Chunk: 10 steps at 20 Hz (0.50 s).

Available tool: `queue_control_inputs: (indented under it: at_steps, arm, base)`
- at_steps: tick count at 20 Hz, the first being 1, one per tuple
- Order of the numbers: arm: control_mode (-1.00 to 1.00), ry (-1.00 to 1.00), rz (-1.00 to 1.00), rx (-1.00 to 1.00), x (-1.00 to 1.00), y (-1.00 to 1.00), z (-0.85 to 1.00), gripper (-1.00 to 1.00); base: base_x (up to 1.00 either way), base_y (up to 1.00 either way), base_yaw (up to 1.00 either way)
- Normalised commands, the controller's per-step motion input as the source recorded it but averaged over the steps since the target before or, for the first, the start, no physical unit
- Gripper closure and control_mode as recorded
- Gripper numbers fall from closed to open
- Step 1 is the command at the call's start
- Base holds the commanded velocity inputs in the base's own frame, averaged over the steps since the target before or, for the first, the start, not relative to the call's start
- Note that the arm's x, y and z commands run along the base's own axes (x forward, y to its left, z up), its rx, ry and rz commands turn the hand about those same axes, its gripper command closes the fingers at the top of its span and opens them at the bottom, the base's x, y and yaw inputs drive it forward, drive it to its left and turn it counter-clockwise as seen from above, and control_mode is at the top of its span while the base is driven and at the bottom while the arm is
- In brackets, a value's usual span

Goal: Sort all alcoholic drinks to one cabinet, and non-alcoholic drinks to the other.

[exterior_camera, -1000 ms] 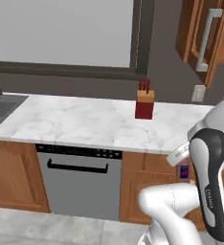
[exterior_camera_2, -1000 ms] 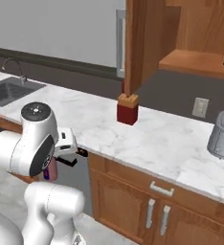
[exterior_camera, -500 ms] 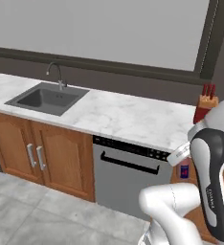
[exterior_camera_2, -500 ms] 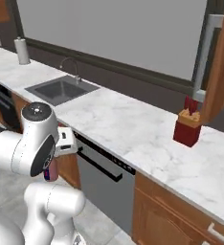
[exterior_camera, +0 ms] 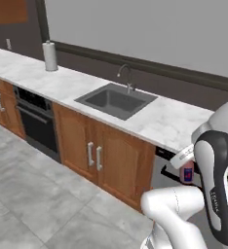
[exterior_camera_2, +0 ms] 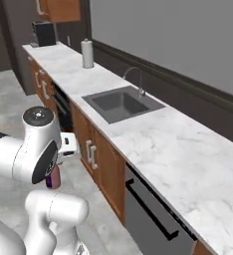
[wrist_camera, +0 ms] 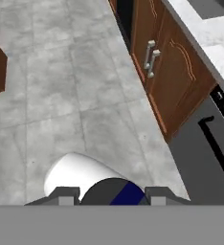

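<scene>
Readable text: none in any view.
Short dark purple bottle (exterior_camera: 187, 172) with reddish and blue label: label shows as colour patches only, no letters legible.
Dark upper-arm panel of the white robot arm (exterior_camera: 215, 202): a small pale marking, too blurred to read.
Grey dishwasher front (wrist_camera: 207, 162) with dark control strip: tiny pale marks on the strip, not legible.

Open floor (wrist_camera: 61, 86) below and left; cabinet doors (exterior_camera: 99, 158) and dishwasher front (exterior_camera_2: 153, 219) close alongside; faucet (exterior_camera: 127, 78) and paper roll (exterior_camera: 49, 56) upright on countertop (exterior_camera_2: 178, 149).
</scene>
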Motion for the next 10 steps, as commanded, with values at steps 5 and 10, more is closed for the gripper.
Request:
queue_control_inputs:
  at_steps: [5, 10]
  arm:
    - [1.0, 0.0, 0.0, 0.0, 0.0, 0.0, 0.0, 1.0]
    - [1.0, 0.0, 0.0, 0.0, 0.0, 0.0, 0.0, 1.0]
  base:
    - [0.74, 0.43, 0.53]
    - [0.64, 0.4, 0.56]
